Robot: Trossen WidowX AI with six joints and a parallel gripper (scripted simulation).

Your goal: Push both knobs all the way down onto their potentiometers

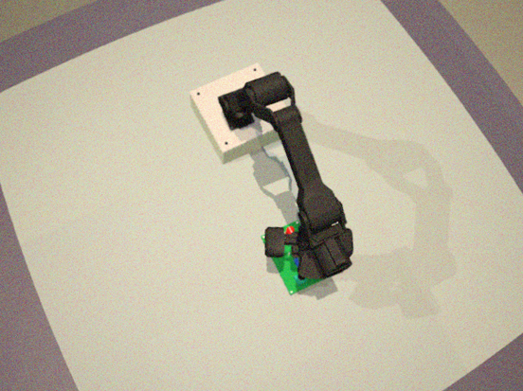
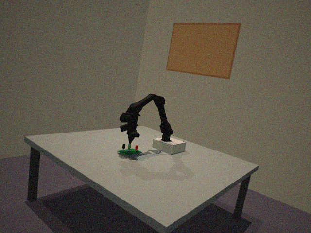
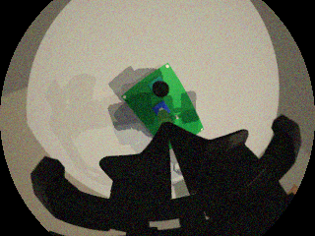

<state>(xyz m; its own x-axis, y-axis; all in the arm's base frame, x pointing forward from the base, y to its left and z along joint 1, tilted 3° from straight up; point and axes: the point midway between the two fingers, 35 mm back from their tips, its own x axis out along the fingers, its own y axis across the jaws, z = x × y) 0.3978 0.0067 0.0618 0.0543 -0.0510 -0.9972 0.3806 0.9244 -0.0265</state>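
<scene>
The green circuit board (image 1: pixel 290 276) (image 2: pixel 121 152) (image 3: pixel 178 85) stands on the table with three upright knobs. The red knob (image 1: pixel 290 230) (image 2: pixel 136 147) is at the end nearer the arm's base. The green knob (image 2: pixel 129 146) (image 3: pixel 164 117) is in the middle, above a blue potentiometer (image 1: pixel 295 261) (image 3: pixel 160 106). The black knob (image 2: pixel 123 145) (image 3: pixel 160 88) is at the far end, with a pale part visible below it. My gripper (image 2: pixel 129 142) (image 3: pixel 165 125) is shut and empty, its tips at the top of the green knob; contact cannot be told. The arm hides the tips in the top view.
The arm's white base box (image 1: pixel 213 109) (image 2: pixel 162 146) stands behind the board on the pale table (image 1: pixel 146 248) (image 2: pixel 155 198). The red and black knobs rise on either side of the green one. The arm's shadow falls across the table.
</scene>
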